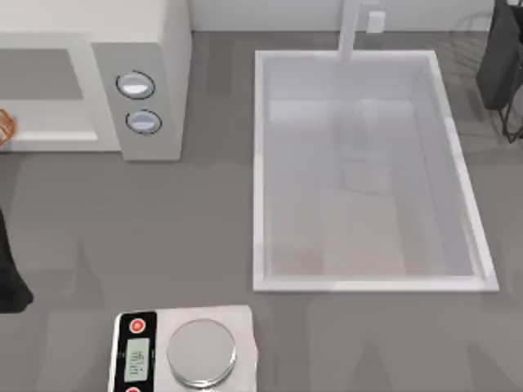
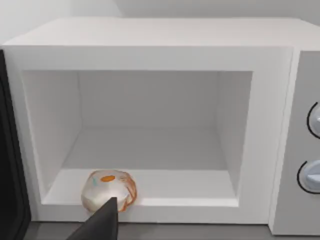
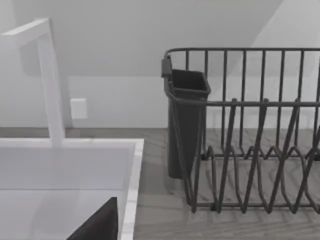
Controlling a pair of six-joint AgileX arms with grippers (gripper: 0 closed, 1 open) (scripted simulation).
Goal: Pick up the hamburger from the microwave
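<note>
From above, the hamburger (image 1: 4, 125) was seen at the microwave (image 1: 139, 49) cavity's front lip, far left, nearest the left arm. In the left wrist view it lay just beyond the left gripper (image 2: 102, 222), whose finger state could not be told. The right wrist view faced a dish rack (image 3: 250, 130).

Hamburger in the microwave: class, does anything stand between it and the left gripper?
Nothing visible. The hamburger sits at the front edge of the open microwave cavity, with the left gripper's finger just before it.
</note>
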